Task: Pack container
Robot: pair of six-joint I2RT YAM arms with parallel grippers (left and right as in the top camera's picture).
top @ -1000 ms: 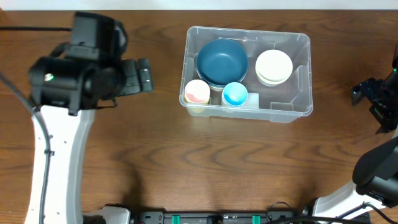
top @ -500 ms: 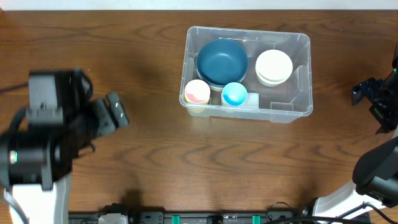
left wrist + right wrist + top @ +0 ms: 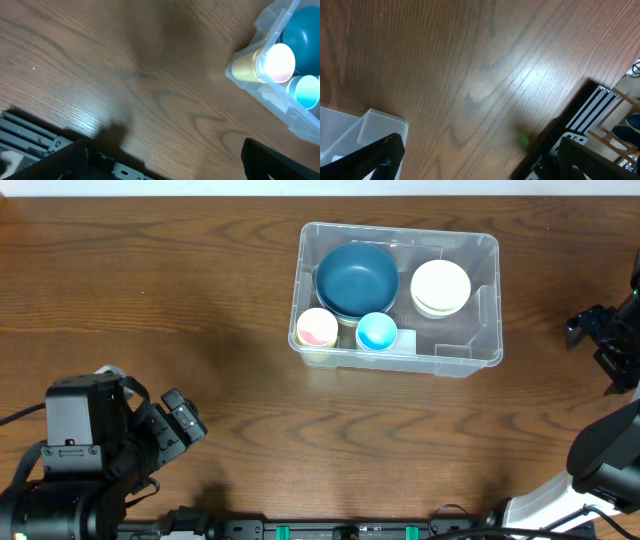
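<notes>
left gripper [image 3: 184,417], spread, has retreated from the clear rounded-rim container [image 3: 488,300] of bowls [image 3: 357,275]; right gripper [image 3: 580,330] spread too.

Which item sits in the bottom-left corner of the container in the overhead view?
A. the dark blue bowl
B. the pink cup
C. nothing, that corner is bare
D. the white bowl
B: the pink cup stands in that corner of the container, with the light blue cup just to its right.
</notes>
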